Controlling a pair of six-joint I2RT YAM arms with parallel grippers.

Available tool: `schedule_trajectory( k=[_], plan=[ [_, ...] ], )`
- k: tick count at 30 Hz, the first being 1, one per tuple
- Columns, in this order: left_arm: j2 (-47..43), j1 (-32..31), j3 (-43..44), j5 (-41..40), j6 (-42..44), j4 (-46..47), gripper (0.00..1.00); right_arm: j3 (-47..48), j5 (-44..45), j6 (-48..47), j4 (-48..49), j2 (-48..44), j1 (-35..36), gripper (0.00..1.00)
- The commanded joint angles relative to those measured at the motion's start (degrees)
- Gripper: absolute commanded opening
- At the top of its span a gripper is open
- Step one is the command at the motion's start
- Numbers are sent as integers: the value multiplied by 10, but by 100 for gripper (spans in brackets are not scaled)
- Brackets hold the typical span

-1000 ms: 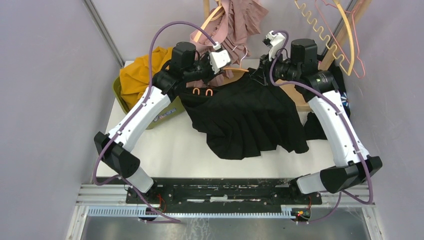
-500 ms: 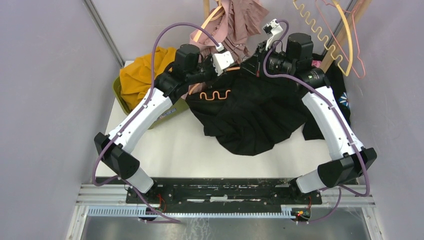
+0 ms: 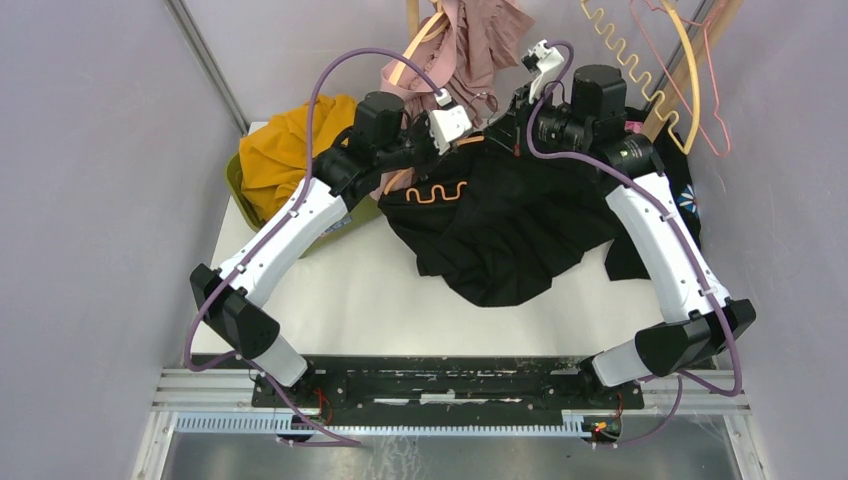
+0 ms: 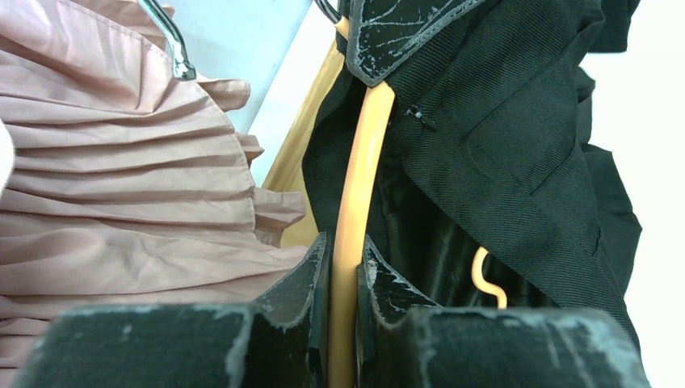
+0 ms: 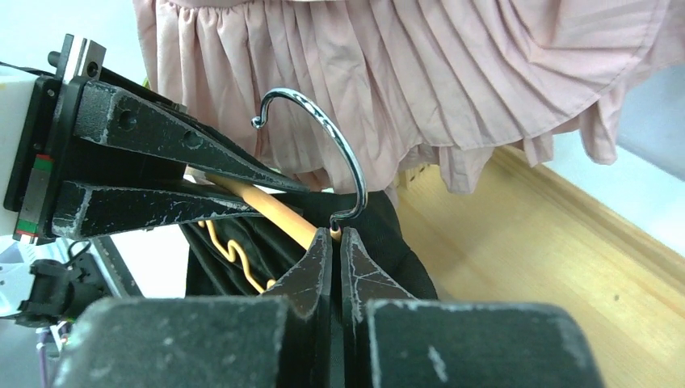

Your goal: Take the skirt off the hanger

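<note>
The black skirt hangs bunched from an orange hanger, whose wavy bar shows at the skirt's left; its lower folds rest on the white table. My left gripper is shut on the hanger's orange arm, with the black skirt draped beside it. My right gripper is shut on the hanger's top, right at the base of its metal hook. It appears in the top view close to the left gripper. The left gripper's fingers show in the right wrist view.
A green bin with mustard-yellow cloth stands at the back left. A pink pleated skirt hangs just behind both grippers. Yellow and pink hangers hang on a wooden rack at back right. More dark cloth lies at the right edge.
My right gripper has closed on the hanger's top. The skirt has gathered, and the hanger's wavy bar has come into view.
</note>
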Motion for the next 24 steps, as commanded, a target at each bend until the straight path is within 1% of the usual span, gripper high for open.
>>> schedule_trajectory(
  k=[1,2,4,5,6,7,8,11,15,19,22,24],
  plan=[
    [-14,1,20,-35,-47,181,3,37,-75,-12,-59,-14,50,1],
    [-13,0,21,-35,-47,181,3,36,-77,-15,-52,-14,50,4],
    [-12,0,23,-34,-47,182,3,31,-82,-22,-48,-13,50,26],
    [-11,1,24,-34,-47,183,3,29,-80,-25,-50,-13,49,35],
    [-11,1,24,-34,-47,182,3,27,-75,-26,-51,-13,50,41],
    [-10,1,25,-35,-47,183,3,25,-70,-26,-52,-14,50,43],
    [-10,1,25,-36,-46,182,3,25,-68,-30,-53,-14,49,42],
    [-10,1,25,-37,-46,182,3,26,-57,-33,-48,-13,50,45],
    [-10,1,24,-37,-46,183,3,28,-42,-38,-33,-7,49,46],
    [-13,1,22,-41,-44,181,3,24,-47,-39,-25,0,49,47],
    [-14,1,20,-41,-43,181,3,15,-18,-74,-59,-10,50,47],
    [-15,2,19,-41,-43,182,3,6,18,-114,-81,-24,50,50]
  ],
)
